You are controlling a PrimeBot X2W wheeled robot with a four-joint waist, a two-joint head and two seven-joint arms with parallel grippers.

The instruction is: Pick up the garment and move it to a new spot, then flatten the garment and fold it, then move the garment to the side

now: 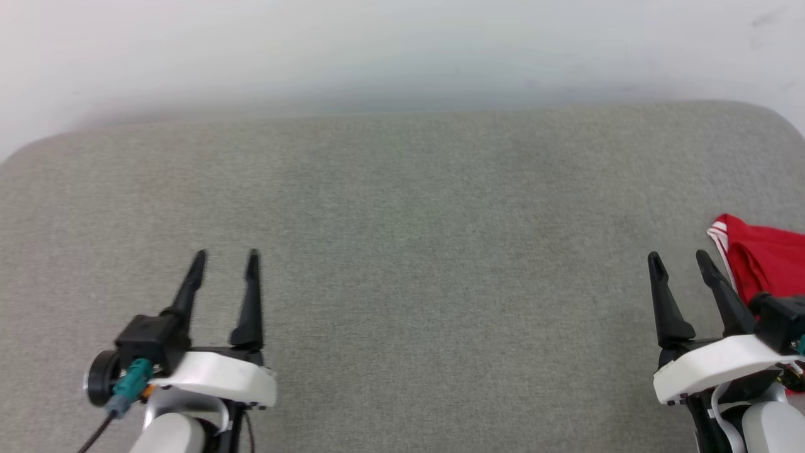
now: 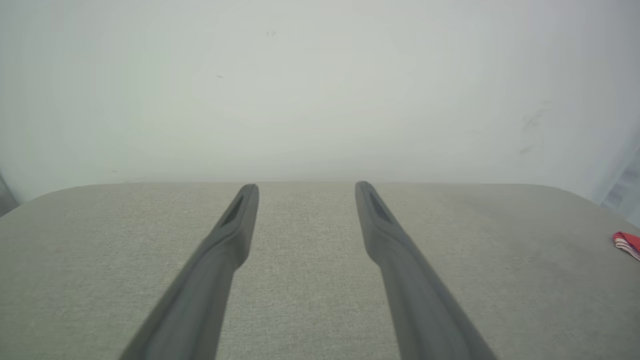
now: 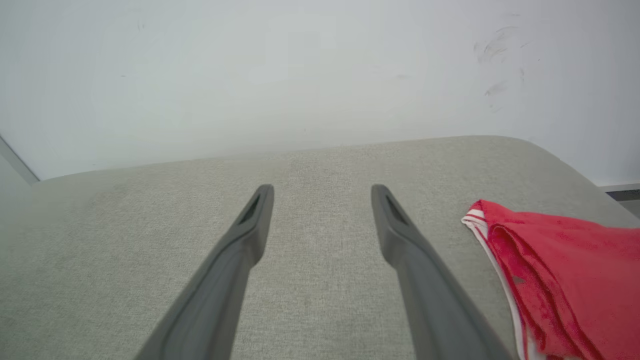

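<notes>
Starting at the left, I am seeing the left gripper [image 1: 226, 253], two long dark fingers on a white wrist, hovering over the near-left part of the grey woven-fabric pad [image 1: 402, 251]. Its fingers are standing wide apart and gripping nothing, as its own wrist view is confirming [image 2: 306, 186]. The middle of the pad is lying bare in front of the plain white wall [image 1: 402, 50], so nothing is blocking a sideways reach.

The right gripper [image 1: 679, 256] is hovering near the right edge, spread just as wide and likewise carrying nothing [image 3: 322, 187]. Just beside it, on its outer side, the garment [image 1: 767, 258], a bright red soft-fabric shirt with white-and-red striped trim, is lying in bunched layers against the pad's right edge, partly cut off by the frame. In the right wrist view the garment [image 3: 565, 270] is sitting right of the fingers, its striped edge running roughly along them.

I am judging the right arm far nearer; from the left wrist the garment [image 2: 629, 243] is showing as a sliver at the far right. Whether the layers are a tidy fold, I cannot tell.
</notes>
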